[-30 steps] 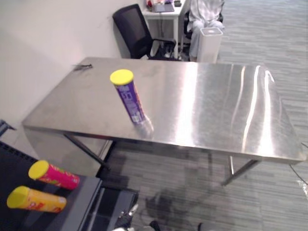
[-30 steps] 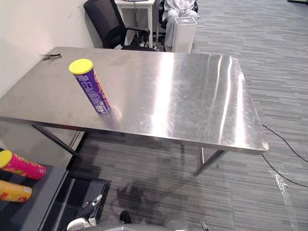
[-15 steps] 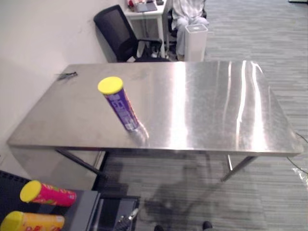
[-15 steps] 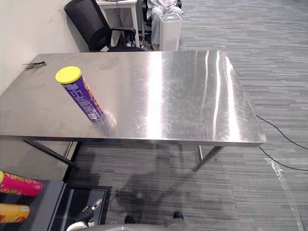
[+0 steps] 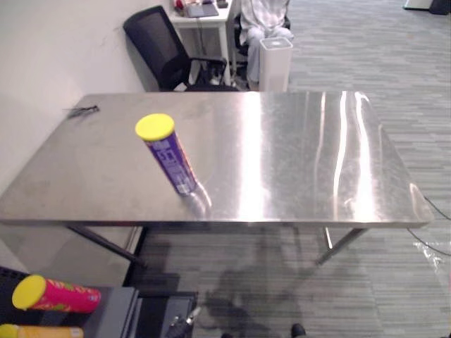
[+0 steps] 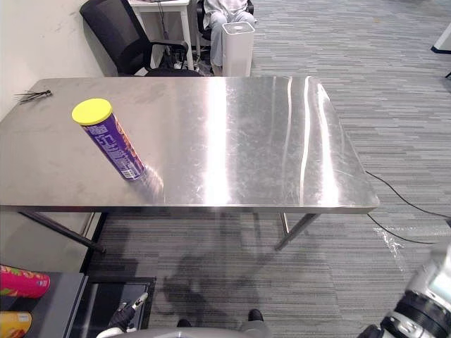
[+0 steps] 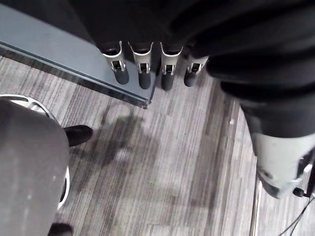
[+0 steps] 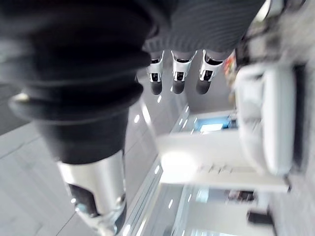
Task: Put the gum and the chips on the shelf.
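A purple chips can [image 5: 168,153] with a yellow lid stands upright on the steel table [image 5: 296,162], near its front edge on the left. At the lower left, a pink can [image 5: 55,296] and a yellow can [image 6: 13,324] stand upright on the dark shelf [image 5: 120,310]. My left hand [image 7: 142,69] hangs over the carpet beside a grey board edge, fingers straight and holding nothing. My right hand [image 8: 177,73] is also open and empty, away from the table.
A small dark object [image 5: 81,109] lies at the table's far left corner. Behind the table are a black office chair [image 5: 158,46], a white bin [image 5: 275,60] and a seated person [image 5: 261,14] at a white desk. Carpet lies right of the table.
The whole picture has shifted, so the camera moved; the purple can stays in place on the table. Part of my right arm now shows at the right eye view's lower right corner.
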You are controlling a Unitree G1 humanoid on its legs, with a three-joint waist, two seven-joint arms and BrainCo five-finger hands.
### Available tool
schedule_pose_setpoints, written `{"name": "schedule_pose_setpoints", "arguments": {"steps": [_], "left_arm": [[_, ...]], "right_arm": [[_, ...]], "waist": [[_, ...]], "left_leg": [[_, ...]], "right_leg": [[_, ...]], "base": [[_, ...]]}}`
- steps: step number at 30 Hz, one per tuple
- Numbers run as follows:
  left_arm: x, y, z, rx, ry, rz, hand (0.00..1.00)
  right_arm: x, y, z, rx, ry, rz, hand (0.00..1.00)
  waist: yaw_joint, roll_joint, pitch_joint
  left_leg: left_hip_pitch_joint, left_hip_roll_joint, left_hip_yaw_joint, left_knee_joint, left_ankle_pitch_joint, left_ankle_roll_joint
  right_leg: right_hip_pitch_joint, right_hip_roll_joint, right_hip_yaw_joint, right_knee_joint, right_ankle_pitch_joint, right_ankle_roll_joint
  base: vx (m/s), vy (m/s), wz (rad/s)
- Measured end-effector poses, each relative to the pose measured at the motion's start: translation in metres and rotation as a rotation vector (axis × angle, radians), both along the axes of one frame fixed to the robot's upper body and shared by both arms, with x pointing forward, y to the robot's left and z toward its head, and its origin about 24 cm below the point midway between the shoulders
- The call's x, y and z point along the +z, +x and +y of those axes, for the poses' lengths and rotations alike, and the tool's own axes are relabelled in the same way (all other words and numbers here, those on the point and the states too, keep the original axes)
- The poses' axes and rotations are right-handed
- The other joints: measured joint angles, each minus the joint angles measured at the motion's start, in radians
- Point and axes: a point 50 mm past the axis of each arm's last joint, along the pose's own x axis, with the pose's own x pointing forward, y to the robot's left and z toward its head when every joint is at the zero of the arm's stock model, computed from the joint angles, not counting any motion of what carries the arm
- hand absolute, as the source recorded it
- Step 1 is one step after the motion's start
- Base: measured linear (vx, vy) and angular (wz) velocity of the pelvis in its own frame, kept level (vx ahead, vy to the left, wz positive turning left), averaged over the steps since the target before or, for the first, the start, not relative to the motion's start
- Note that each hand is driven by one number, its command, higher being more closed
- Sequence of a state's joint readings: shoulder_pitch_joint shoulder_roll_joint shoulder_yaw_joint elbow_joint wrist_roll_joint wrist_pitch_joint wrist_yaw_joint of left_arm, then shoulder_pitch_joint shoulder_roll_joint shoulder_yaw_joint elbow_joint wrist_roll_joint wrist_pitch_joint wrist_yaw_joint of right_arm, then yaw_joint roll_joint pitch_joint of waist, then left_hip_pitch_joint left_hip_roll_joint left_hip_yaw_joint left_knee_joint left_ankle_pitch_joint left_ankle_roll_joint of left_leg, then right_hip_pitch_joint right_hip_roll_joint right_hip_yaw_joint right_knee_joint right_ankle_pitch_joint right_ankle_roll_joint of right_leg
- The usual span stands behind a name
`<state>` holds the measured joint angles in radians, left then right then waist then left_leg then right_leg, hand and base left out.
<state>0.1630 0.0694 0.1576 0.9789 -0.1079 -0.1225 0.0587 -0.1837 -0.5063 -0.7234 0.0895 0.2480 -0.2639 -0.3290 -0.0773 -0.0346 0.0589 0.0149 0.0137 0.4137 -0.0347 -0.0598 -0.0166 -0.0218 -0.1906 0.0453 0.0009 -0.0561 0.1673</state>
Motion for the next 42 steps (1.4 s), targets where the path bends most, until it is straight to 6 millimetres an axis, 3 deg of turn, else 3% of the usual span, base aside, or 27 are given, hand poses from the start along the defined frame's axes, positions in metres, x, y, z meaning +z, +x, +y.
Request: {"name": "schedule_pose_setpoints", "arguments": {"steps": [3, 5, 7, 11, 17, 21, 32, 42], "left_arm": [[0.0, 0.002, -0.004, -0.032, -0.018, -0.01, 0.0], [0.002, 0.007, -0.006, -0.062, -0.021, -0.026, 0.0], [0.003, 0.009, -0.008, -0.074, -0.023, -0.033, 0.0], [0.004, 0.013, -0.01, -0.095, -0.022, -0.047, 0.0], [0.005, 0.016, -0.01, -0.086, -0.021, -0.058, 0.0], [0.005, 0.017, -0.01, -0.078, -0.019, -0.061, 0.0], [0.005, 0.015, -0.006, -0.03, -0.003, -0.05, 0.0], [0.006, 0.017, -0.005, -0.03, 0.001, -0.059, 0.0]], "right_arm": [[0.012, 0.044, 0.049, 0.299, -0.165, 0.073, 0.0], [0.008, 0.071, 0.089, 0.521, -0.241, 0.138, 0.0], [0.004, 0.083, 0.113, 0.641, -0.274, 0.171, 0.0], [0.003, 0.118, 0.184, 0.964, -0.26, 0.167, 0.0], [0.016, 0.139, 0.241, 1.15, -0.301, 0.166, 0.0], [0.017, 0.145, 0.257, 1.208, -0.288, 0.181, 0.0], [0.016, 0.162, 0.261, 1.191, -0.275, 0.258, 0.0], [-0.015, 0.172, 0.266, 1.209, -0.227, 0.422, 0.0]], "waist": [[0.008, -0.005, -0.001], [0.038, -0.005, -0.001], [0.056, -0.004, -0.001], [0.094, -0.005, -0.001], [0.132, -0.008, 0.0], [0.148, -0.008, 0.0], [0.149, -0.007, 0.001], [0.154, -0.004, 0.016]], "left_leg": [[-0.005, 0.0, -0.015, -0.001, 0.004, 0.005], [-0.006, -0.003, -0.025, -0.001, 0.007, 0.01], [-0.01, -0.007, -0.046, -0.001, 0.012, 0.017], [-0.014, -0.017, -0.093, -0.019, 0.038, 0.026], [-0.015, -0.022, -0.126, -0.059, 0.079, 0.029], [-0.016, -0.021, -0.134, -0.06, 0.089, 0.029], [-0.03, 0.006, -0.148, -0.068, 0.118, 0.012], [-0.03, 0.017, -0.152, -0.066, 0.114, -0.004]], "right_leg": [[0.001, 0.0, -0.024, 0.0, 0.012, 0.002], [0.007, -0.003, -0.046, -0.001, 0.02, 0.002], [0.011, -0.008, -0.062, -0.001, 0.021, 0.002], [0.027, -0.015, -0.11, -0.001, 0.024, 0.001], [0.03, -0.015, -0.149, -0.001, 0.029, -0.005], [0.033, -0.014, -0.155, -0.001, 0.028, -0.005], [0.027, 0.014, -0.17, -0.004, 0.028, -0.018], [0.044, 0.027, -0.182, -0.037, 0.03, -0.021]], "base": [[0.0, -0.021, 0.13], [-0.01, -0.009, 0.1], [-0.02, -0.007, 0.21], [-0.03, -0.015, 0.34], [-0.06, -0.012, 0.2], [-0.06, -0.014, 0.05], [-0.05, -0.025, 0.03], [0.01, -0.018, 0.0]]}}
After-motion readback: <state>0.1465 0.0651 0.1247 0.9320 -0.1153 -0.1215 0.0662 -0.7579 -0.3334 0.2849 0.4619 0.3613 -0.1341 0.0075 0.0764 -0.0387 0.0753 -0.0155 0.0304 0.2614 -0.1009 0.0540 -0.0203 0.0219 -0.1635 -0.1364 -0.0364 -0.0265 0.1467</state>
